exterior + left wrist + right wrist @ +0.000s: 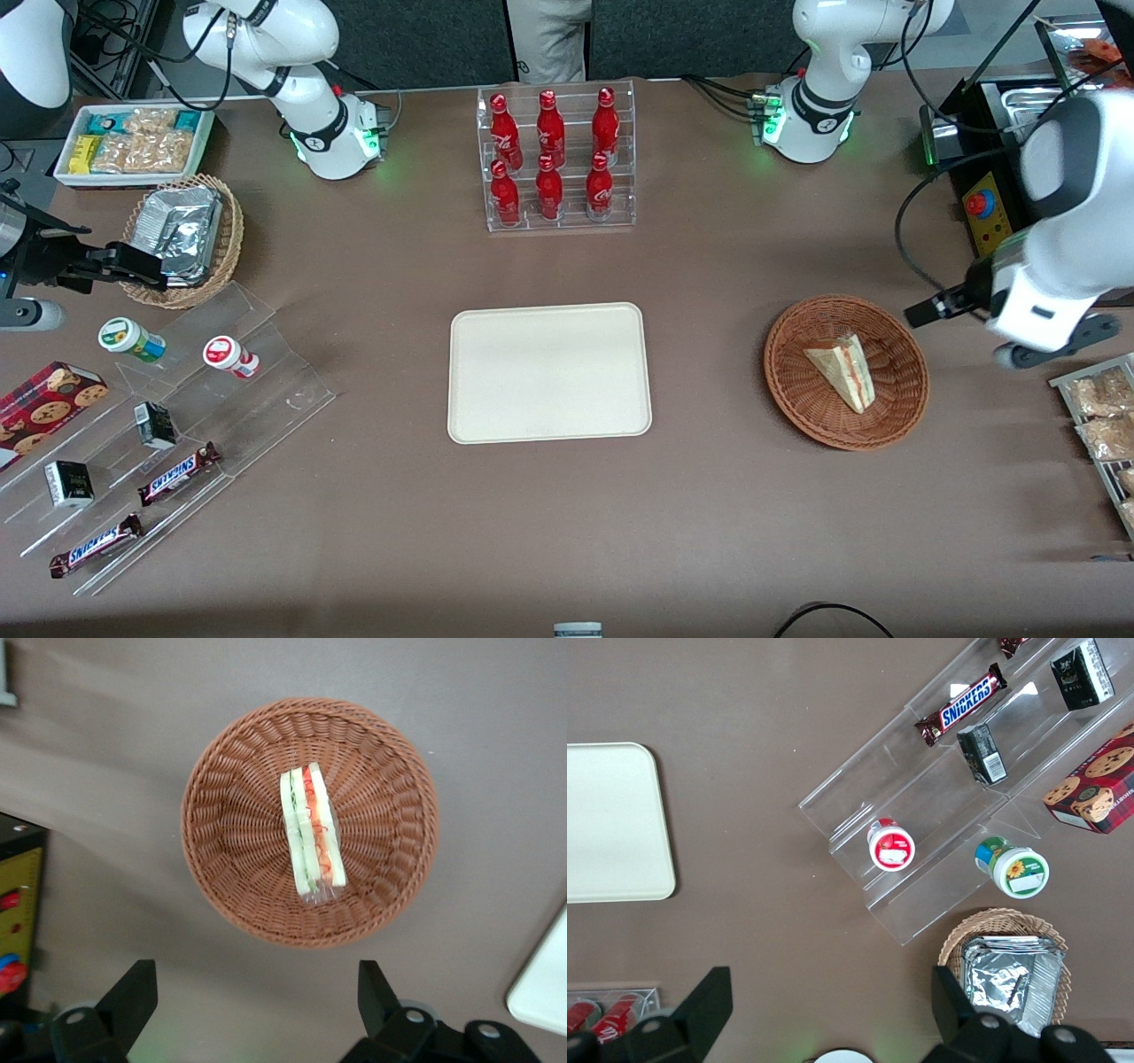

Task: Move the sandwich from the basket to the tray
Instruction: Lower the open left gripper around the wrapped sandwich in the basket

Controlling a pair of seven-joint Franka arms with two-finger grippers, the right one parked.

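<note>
**Approach phase: gripper beside basket, sandwich not yet grasped**

Obs.: The sandwich lies in the reddish-brown basket, right of centre in the front view, cut edge up with its red, pale and green layers showing. It rests roughly at the basket's middle and looks wrapped in clear film. The tray sits at frame centre, bare, well apart from the basket.

Gripper: in the wrist view the two fingers stand wide apart with nothing between them. It hangs above the table just outside the basket rim, not over the sandwich itself. In the front view the working arm sits at the right edge of the frame, beside the basket, toward the working arm's end of the table.

Step, as I judge it: pre-grasp approach. Nothing picked, nothing transferred.

Next move calls for: centre the open fingers over the wedge, line them up to close across the two flat bread faces, and descend into the basket without catching the wicker rim. A squeeze kept light seems wise, since the bread should crush easily.
</note>
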